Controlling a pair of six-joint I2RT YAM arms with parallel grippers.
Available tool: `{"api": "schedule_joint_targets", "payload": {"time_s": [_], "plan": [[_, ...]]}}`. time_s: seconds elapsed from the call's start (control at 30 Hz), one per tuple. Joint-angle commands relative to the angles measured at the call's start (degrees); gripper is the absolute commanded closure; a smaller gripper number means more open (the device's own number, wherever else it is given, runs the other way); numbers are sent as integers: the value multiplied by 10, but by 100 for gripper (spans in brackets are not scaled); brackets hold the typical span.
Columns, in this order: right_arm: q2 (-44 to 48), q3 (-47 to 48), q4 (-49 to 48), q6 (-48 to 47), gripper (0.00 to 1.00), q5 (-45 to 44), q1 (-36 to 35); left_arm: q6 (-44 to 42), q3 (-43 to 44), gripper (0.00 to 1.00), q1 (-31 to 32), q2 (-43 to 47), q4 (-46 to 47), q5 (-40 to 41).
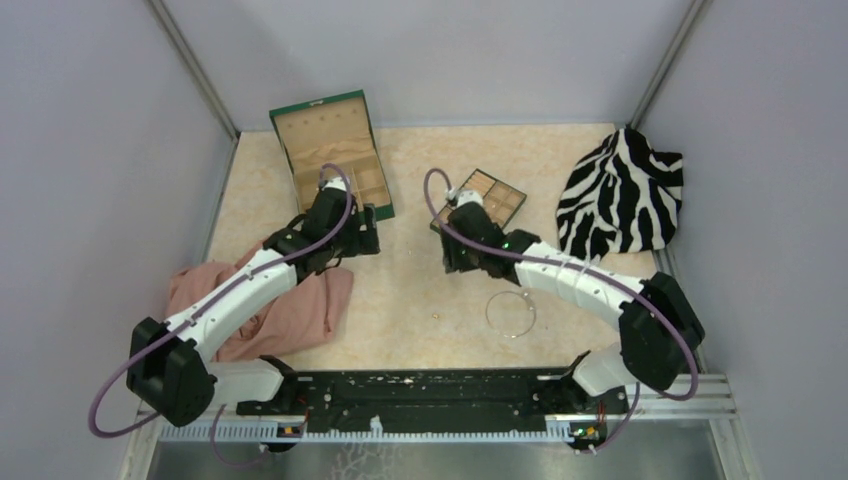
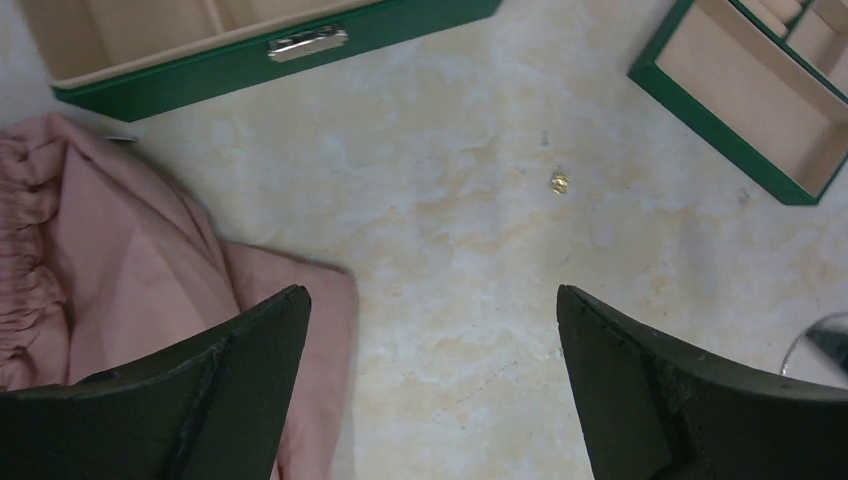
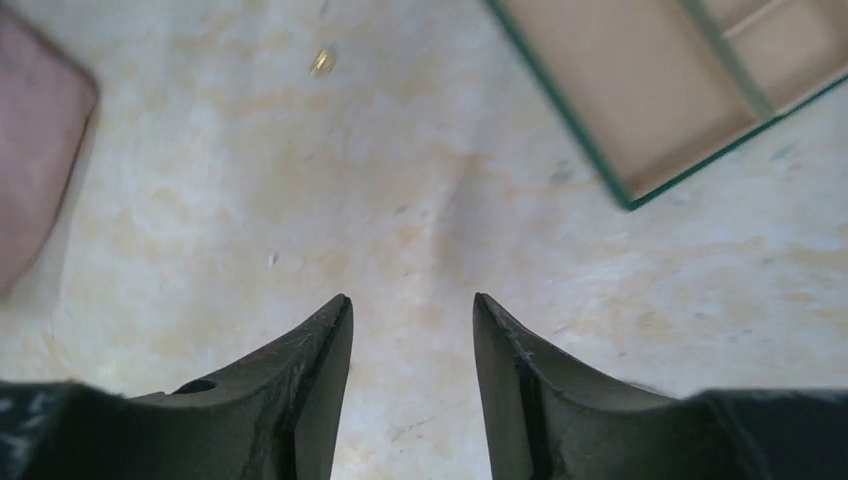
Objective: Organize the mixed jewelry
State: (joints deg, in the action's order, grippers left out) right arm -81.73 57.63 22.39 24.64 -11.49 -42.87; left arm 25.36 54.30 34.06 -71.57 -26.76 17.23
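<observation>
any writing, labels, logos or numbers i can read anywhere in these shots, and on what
None: no word, number or logo can be read in any view.
green box: plain lid and lining, no print.
metal clasp on the box front: shiny, no legible engraving.
compartment tray: unmarked.
zebra cloth: stripes only, no tag showing.

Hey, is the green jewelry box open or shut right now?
Open: the green box has its lid raised behind it, tan lining and compartments exposed in the top view.
</observation>
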Motion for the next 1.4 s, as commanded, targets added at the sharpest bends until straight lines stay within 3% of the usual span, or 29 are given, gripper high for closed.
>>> {"api": "schedule_joint_targets", "payload": {"time_s": [0.0,0.17,0.6,1.03,1.37], "plan": [[11,-56,-32,42,51,29,-75,28,5,1,-53,12,-14,-12],[-25,-55,-19,7,49,9,-157,30,3,1,-61,17,-1,-9],[-115,-26,-25,-69,50,23,-192,30,-21,1,-61,20,16,-40],[-150,-20,-21,-75,60,2,-197,32,-29,1,-62,19,21,-49],[-145,-21,-19,-72,76,-5,-198,35,-31,1,-61,18,24,-55]]}}
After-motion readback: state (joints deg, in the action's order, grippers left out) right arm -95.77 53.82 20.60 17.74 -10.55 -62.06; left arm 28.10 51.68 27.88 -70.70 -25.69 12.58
